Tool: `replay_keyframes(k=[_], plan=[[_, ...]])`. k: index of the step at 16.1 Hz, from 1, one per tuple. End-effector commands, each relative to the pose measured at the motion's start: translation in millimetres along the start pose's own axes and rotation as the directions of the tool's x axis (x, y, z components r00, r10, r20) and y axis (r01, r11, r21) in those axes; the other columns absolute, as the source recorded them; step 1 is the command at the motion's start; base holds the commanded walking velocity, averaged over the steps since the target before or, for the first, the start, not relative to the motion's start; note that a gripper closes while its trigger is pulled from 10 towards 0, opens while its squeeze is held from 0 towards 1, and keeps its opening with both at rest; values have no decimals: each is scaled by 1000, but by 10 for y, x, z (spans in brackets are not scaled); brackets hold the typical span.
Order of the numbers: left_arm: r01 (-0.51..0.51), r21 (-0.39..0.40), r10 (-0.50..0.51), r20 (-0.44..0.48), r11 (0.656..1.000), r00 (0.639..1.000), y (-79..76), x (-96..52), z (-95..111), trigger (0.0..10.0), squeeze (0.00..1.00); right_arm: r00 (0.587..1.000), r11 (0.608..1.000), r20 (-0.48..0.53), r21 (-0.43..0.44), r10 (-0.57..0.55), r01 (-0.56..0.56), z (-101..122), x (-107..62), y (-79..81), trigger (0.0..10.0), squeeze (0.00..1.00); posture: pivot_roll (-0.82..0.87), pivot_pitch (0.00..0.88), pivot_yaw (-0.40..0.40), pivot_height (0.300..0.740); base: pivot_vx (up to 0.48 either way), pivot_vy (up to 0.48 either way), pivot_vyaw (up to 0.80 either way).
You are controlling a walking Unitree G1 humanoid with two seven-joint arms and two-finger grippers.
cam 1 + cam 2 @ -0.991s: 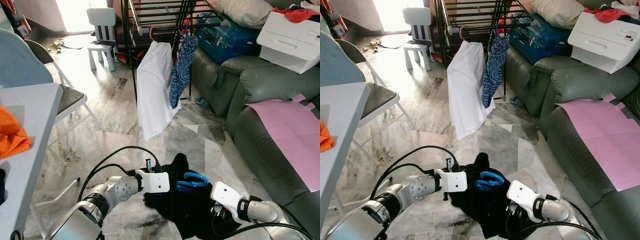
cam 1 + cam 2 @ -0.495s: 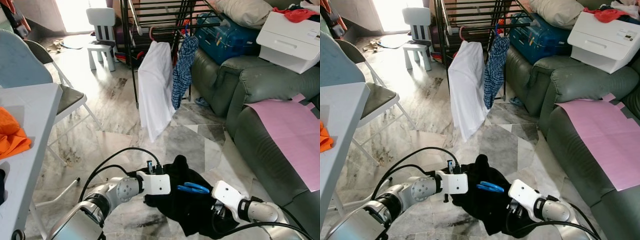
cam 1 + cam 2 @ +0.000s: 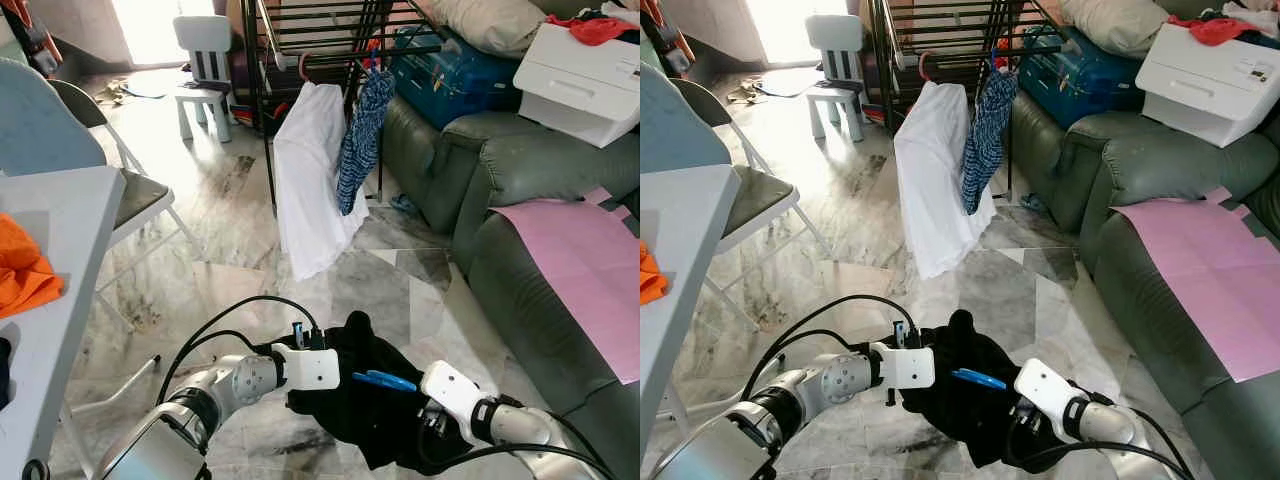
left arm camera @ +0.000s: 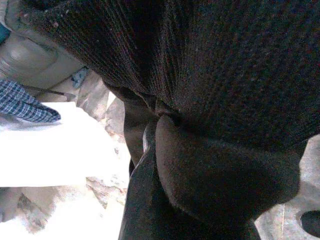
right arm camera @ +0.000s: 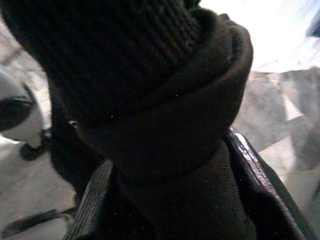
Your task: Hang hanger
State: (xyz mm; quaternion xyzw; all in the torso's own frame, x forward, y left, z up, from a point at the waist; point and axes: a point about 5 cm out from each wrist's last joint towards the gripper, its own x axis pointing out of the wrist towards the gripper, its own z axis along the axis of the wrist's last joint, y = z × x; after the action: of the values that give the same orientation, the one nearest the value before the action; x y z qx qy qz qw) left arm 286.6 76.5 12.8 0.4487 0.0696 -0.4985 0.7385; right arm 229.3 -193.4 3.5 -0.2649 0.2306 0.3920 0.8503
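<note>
Dark ribbed knit of a black garment (image 4: pixel 210 90) bunches right up against the camera, one thick fold pinched at its middle. Past it lie a white cloth (image 4: pixel 55 145), a blue-checked cloth (image 4: pixel 25 102) — and pale marble floor (image 4: pixel 107 107).

The robot has two shiny silver arms with round joints, a white boxy block at each wrist, the left arm (image 3: pixel 245 380) and right arm (image 3: pixel 500 422) both trailing long, thin, loopy black cables.
</note>
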Motion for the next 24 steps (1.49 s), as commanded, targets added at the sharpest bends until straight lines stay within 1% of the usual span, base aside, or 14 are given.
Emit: replay_keyframes(k=[1, 2, 3, 4, 5, 6, 7, 9, 24], plan=[[-71, 2, 70, 70, 997, 995, 210, 44, 164, 0, 0, 999, 998, -25, -56, 31, -33, -11, 55, 79, 0, 0, -56, 0, 25, 740, 0, 0, 0], [-70, 1, 70, 69, 998, 995, 211, 46, 164, 0, 0, 999, 998, -21, -63, 25, -26, -5, 63, 76, 0, 0, -56, 0, 25, 740, 0, 0, 0], [-69, -1, 69, 68, 998, 995, 210, 48, 166, 0, 0, 1000, 999, -1, -52, 6, -6, 32, 81, 62, 0, 0, -55, 0, 25, 740, 0, 0, 0], [-69, -3, 69, 67, 998, 995, 210, 48, 165, 0, 0, 1000, 998, 7, -64, -30, 31, 57, 102, 31, 510, 0, -54, 0, 25, 740, 0, 0, 0], [-69, -5, 69, 66, 998, 995, 209, 48, 163, 0, 0, 997, 997, 26, -43, -70, 71, 84, 119, -8, 10000, 459, -53, 0, 25, 740, 0, 0, 0], [-68, -5, 68, 65, 998, 996, 209, 47, 161, 0, 0, 997, 997, 42, -38, -71, 73, 107, 125, -12, 10000, 1000, -53, 0, 26, 740, 0, 0, 0], [-66, -5, 67, 65, 998, 996, 208, 47, 160, 0, 0, 997, 996, 47, -46, -68, 71, 119, 127, -10, 10000, 1000, -54, 0, 26, 740, 0, 0, 0], [-61, -3, 61, 63, 998, 996, 206, 45, 157, 0, 0, 998, 994, 60, -100, -36, 42, 171, 126, 10, 10000, 1000, -55, 0, 29, 740, 0, 0, 0], [-61, -3, 61, 63, 998, 996, 206, 45, 157, 0, 0, 998, 994, 60, -100, -36, 42, 171, 126, 10, 10000, 1000, -55, 0, 29, 740, 0, 0, 0]])
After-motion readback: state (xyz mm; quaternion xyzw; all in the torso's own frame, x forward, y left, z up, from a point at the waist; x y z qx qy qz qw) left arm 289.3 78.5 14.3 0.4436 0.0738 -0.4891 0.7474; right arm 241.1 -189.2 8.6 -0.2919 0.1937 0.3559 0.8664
